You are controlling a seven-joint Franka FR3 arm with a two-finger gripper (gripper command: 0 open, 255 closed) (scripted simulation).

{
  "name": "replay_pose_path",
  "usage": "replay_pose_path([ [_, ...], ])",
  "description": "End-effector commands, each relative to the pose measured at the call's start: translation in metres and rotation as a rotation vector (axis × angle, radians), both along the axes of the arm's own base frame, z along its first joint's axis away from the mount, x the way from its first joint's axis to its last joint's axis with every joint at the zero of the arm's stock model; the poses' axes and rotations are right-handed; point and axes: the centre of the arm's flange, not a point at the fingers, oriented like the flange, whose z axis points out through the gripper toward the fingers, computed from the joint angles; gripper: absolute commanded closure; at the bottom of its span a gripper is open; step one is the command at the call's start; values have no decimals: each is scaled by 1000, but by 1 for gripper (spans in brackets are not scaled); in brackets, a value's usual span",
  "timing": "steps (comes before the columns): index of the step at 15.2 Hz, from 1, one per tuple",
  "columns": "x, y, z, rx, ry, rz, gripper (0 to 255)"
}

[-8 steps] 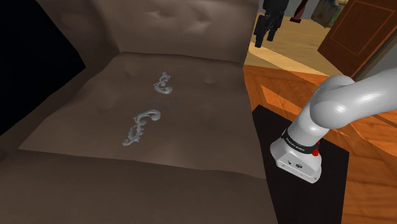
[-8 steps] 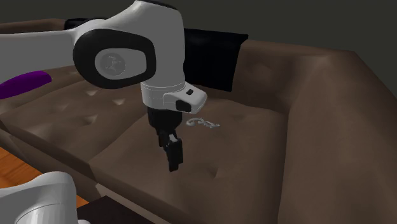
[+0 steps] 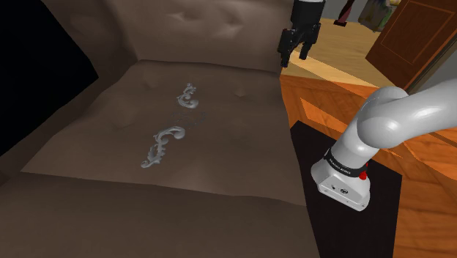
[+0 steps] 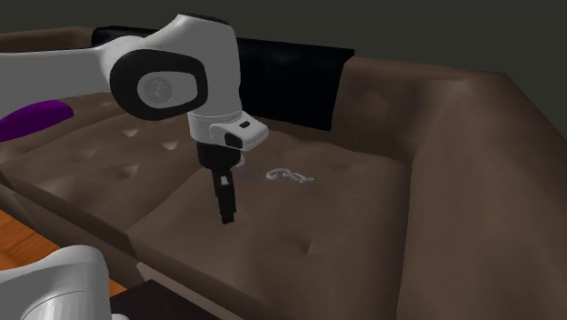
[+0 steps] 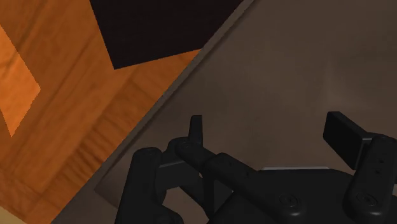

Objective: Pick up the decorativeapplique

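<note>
Two grey scrollwork appliques lie flat on the brown sofa seat (image 3: 220, 157): a larger one (image 3: 165, 145) nearer the front and a smaller one (image 3: 188, 96) further back. One applique (image 4: 289, 175) also shows in the second exterior view, just past the hand. My black gripper (image 3: 291, 56) hangs open and empty above the seat's edge at the shoulder view's right, well away from both appliques. It hovers over the cushion (image 4: 226, 216) without touching it. The wrist view has the fingers (image 5: 196, 130) standing apart over bare sofa fabric.
The sofa's backrest (image 3: 212, 29) and armrest (image 4: 472, 182) wall in the seat. An orange wooden floor (image 5: 57, 127) and the black stand top (image 3: 344, 220) lie beside the sofa. A purple object (image 4: 36, 118) rests at the second exterior view's left.
The gripper has shifted towards the shoulder view's left and come further into that view. In the second exterior view it has moved left and away, closer to the applique. The appliques have not moved.
</note>
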Motion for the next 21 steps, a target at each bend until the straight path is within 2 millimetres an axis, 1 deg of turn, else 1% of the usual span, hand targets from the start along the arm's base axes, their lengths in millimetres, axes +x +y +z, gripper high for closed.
replay_pose_path([
  [1,0,26,-8,-2,-3,-47,0],
  [6,6,89,-26,-8,-10,-153,0],
  [11,18,151,-44,-15,-16,-259,0],
  [16,37,211,-63,-21,-23,-365,0],
  [21,62,269,-81,-27,-30,-471,0],
])
